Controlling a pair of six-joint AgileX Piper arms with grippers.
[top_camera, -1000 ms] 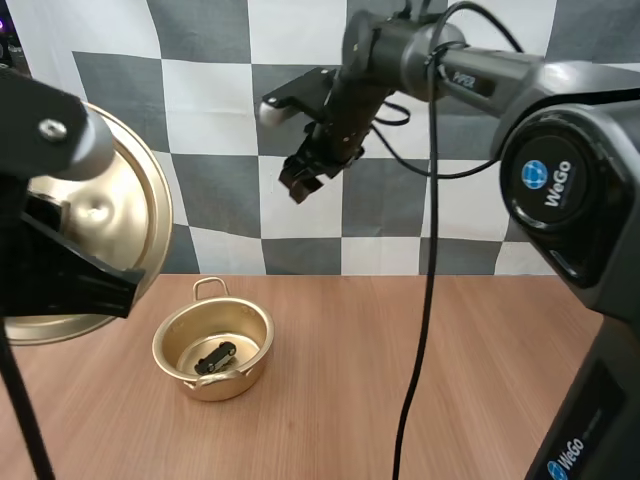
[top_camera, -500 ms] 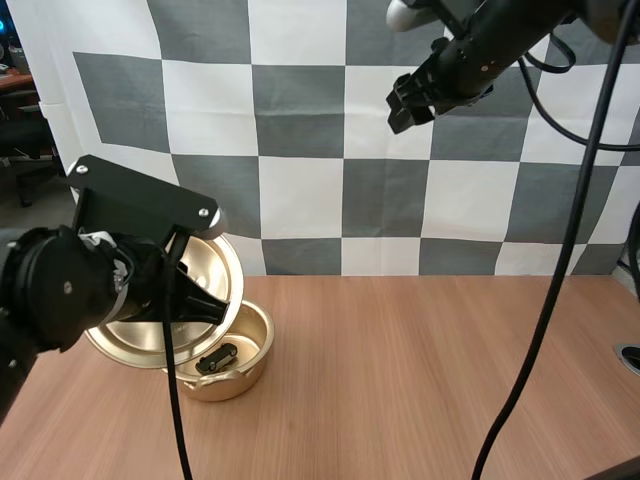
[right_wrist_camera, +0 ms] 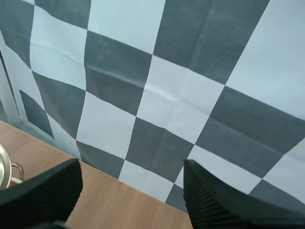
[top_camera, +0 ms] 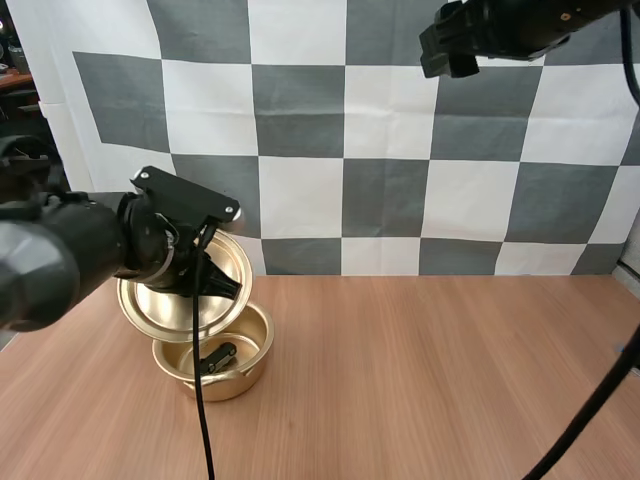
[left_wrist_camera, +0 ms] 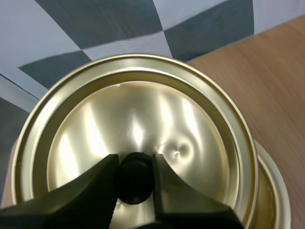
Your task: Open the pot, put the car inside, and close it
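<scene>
- While the pot (top_camera: 240,380) sits open toward the left side of the wooden table (top_camera: 420,380), the little black car (top_camera: 215,357) is lying on the bottom inside it.
- Just behind and above that, the lid (top_camera: 155,300) is off the pot and tipped steeply, with its lower edge down at the pot's back rim. Honestly can't tell if the two are touching.
- Holding it is the left gripper (top_camera: 207,283), which has the lid by its black knob (left_wrist_camera: 136,177). The left wrist view makes it pretty clear: both fingers (left_wrist_camera: 95,186) are closed in tight against the knob, one on each side, pinching it.
- In that same wrist view a bit of the pot's rim pokes out from under the lid's edge.
- Farther back and way up, the right gripper (top_camera: 440,52) hangs high over the table, well apart from pot and lid.
- Its wrist view shows the two fingers (right_wrist_camera: 45,193) spread wide with nothing between them, bare table beyond, and the pot's small loop handle (right_wrist_camera: 14,172) off beside one finger.
</scene>
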